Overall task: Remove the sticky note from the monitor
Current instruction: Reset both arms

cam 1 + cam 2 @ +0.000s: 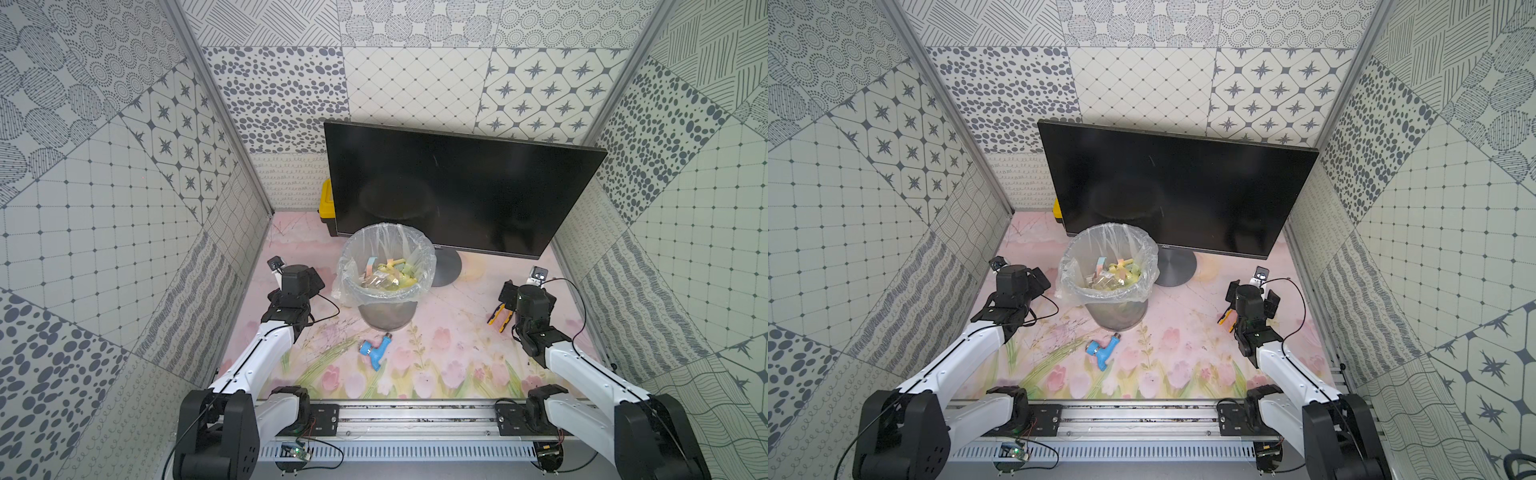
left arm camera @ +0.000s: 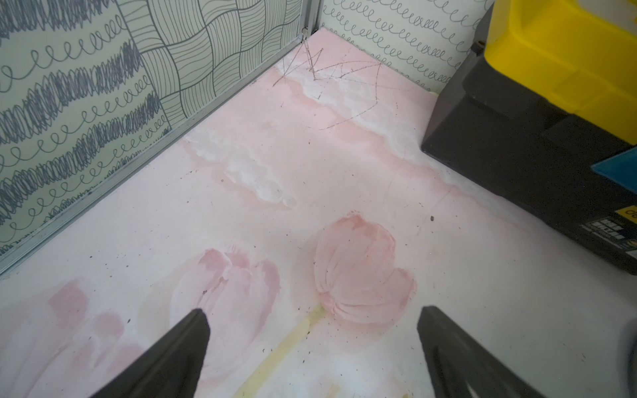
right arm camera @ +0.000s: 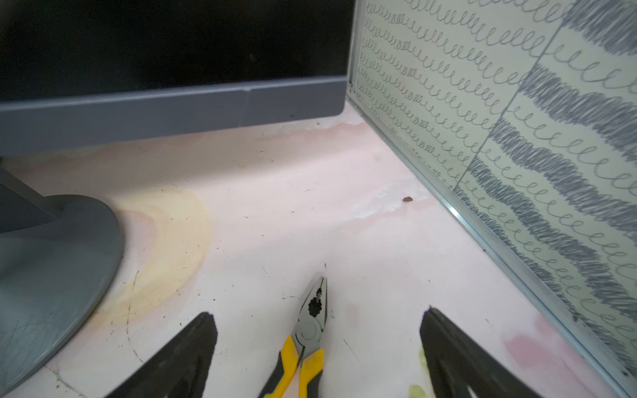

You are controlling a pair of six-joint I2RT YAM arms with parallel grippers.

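The monitor (image 1: 457, 187) stands with a bare dark screen; I can find no sticky note on it. Just in front of it, a lined bin (image 1: 386, 318) holds crumpled coloured papers (image 1: 390, 272). The left pincer (image 2: 312, 310) and right pincer (image 3: 317, 312) sit low before the monitor, spread wide and empty, with pliers (image 3: 306, 332) under the right. The peeling looks finished; otherwise the next move is finding a note.

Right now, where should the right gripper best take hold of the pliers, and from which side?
Probably the steel pivot of the pliers, from straight above: they lie flat with handles splayed, and the pivot is narrow, rigid, and sits between the right gripper's open jaws.
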